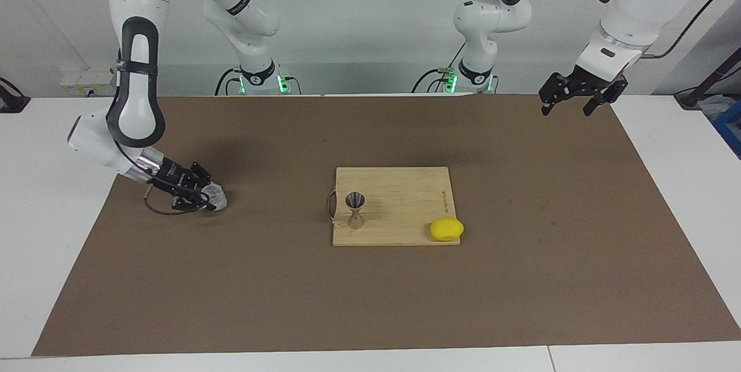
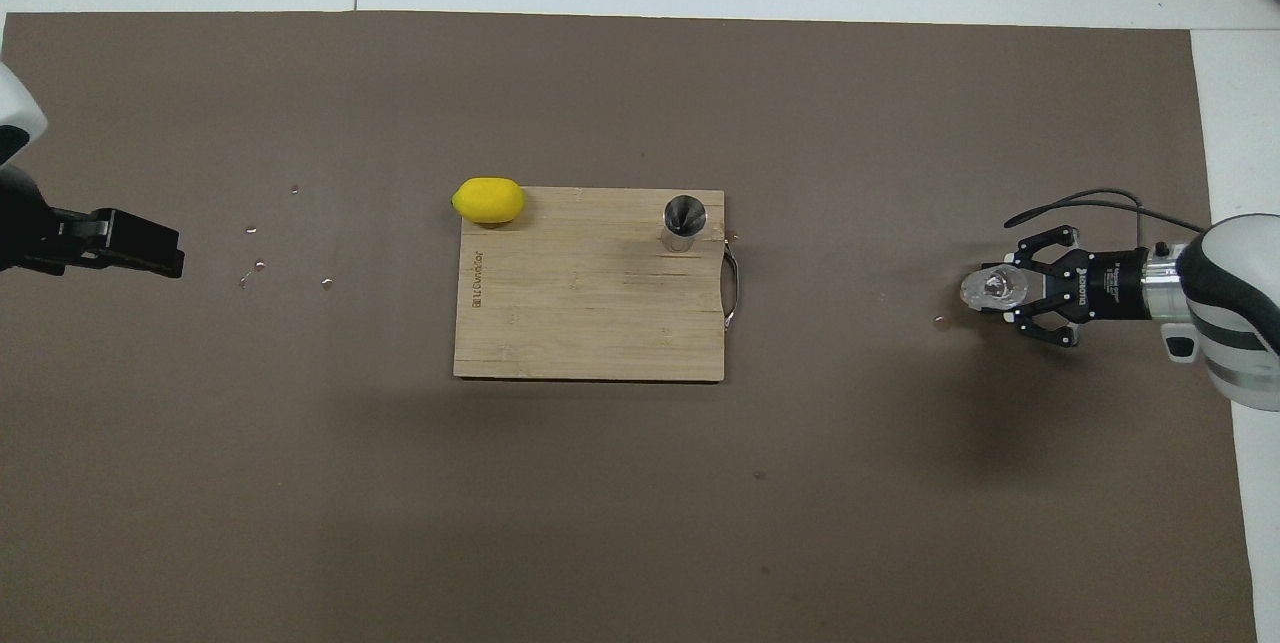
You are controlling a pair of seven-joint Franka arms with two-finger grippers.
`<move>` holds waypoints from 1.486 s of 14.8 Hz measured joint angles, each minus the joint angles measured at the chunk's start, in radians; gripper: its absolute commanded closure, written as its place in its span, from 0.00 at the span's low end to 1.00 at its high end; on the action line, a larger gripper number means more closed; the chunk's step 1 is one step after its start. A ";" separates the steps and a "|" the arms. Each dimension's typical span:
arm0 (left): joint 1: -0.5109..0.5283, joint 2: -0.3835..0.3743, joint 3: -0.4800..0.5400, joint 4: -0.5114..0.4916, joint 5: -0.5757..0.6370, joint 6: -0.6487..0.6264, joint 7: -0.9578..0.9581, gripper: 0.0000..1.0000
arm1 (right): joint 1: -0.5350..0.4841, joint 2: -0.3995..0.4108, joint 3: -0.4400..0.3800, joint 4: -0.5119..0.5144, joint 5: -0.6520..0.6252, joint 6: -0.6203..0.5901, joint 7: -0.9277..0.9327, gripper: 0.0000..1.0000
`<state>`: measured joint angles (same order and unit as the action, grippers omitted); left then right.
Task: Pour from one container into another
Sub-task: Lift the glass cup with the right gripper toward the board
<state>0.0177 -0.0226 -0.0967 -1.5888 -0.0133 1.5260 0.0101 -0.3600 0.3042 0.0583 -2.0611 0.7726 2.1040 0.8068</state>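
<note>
The clear ribbed glass cup (image 1: 217, 195) (image 2: 984, 289) is low over the brown mat toward the right arm's end of the table, between the fingers of my right gripper (image 1: 208, 197) (image 2: 1008, 289), which reaches in sideways and is shut on it. The silver hourglass jigger (image 1: 355, 210) (image 2: 684, 223) stands upright on the wooden cutting board (image 1: 399, 192) (image 2: 590, 313), near the board's handle end. My left gripper (image 1: 568, 107) (image 2: 140, 245) is open and empty, raised over the mat's edge at the left arm's end, where the arm waits.
A yellow lemon (image 1: 446, 229) (image 2: 488, 200) lies on the board's corner farthest from the robots, toward the left arm's end. A few water drops (image 2: 258, 265) lie on the brown mat (image 1: 370, 302) between the lemon and the left gripper.
</note>
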 measured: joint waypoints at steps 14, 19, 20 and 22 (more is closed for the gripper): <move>0.000 0.035 0.004 -0.005 0.000 0.013 0.030 0.00 | 0.284 -0.059 0.013 0.222 -0.220 0.006 0.629 1.00; 0.000 0.031 0.004 -0.011 0.000 0.013 0.030 0.00 | 0.391 -0.012 0.013 0.330 -0.337 0.008 0.829 1.00; 0.000 0.031 0.004 -0.011 0.000 0.013 0.030 0.00 | 0.411 -0.003 0.013 0.349 -0.351 0.008 0.861 1.00; 0.000 0.031 0.004 -0.011 0.000 0.013 0.030 0.00 | 0.447 0.013 0.013 0.382 -0.392 0.008 0.926 1.00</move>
<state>0.0173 0.0085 -0.0925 -1.5999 -0.0135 1.5390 0.0405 0.0866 0.3175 0.0716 -1.6791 0.3808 2.1121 1.7326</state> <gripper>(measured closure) 0.000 0.493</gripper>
